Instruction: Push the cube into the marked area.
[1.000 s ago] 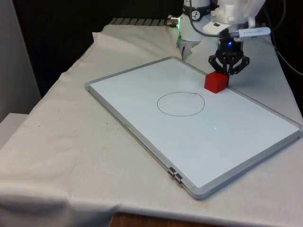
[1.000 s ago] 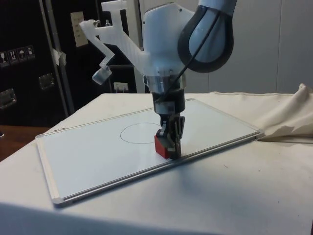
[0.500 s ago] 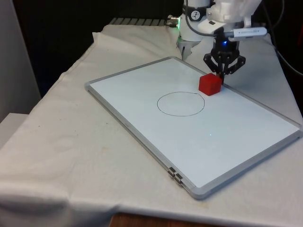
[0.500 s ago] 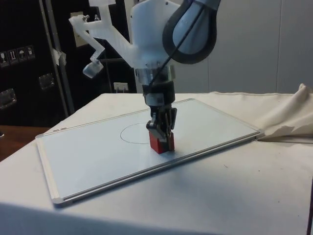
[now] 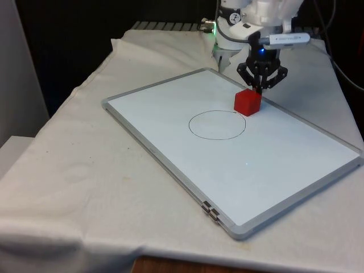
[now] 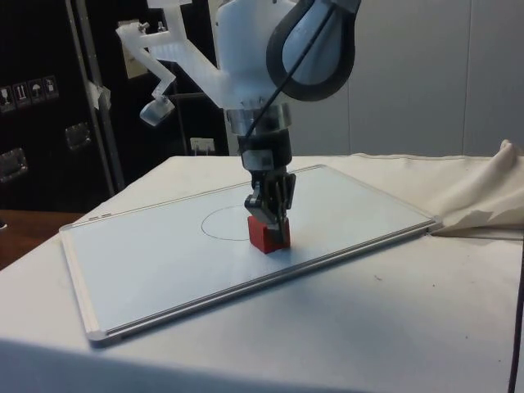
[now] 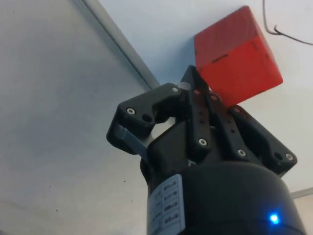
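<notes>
A red cube (image 5: 247, 102) sits on the whiteboard (image 5: 170, 96), just outside the drawn circle (image 5: 216, 124) at its far right edge in the front view. The cube (image 6: 267, 234) shows the same spot from the side, and in the wrist view the cube (image 7: 236, 54) lies right at the fingertips. My black gripper (image 5: 260, 86) is shut, its joined fingertips touching the cube's far side, on the side away from the circle. In the side view the gripper (image 6: 268, 218) points down against the cube's near right face. Nothing is held between the fingers (image 7: 198, 93).
The whiteboard's grey frame (image 5: 162, 162) runs around the board, with a small clip (image 5: 210, 211) on its near edge. White cloth (image 5: 74, 165) covers the table around it. A fold of cloth (image 6: 483, 196) is bunched up at the side view's right.
The shut gripper has moved towards the front view's left, pushing the cube from near the board's far frame up to the circle's edge.
</notes>
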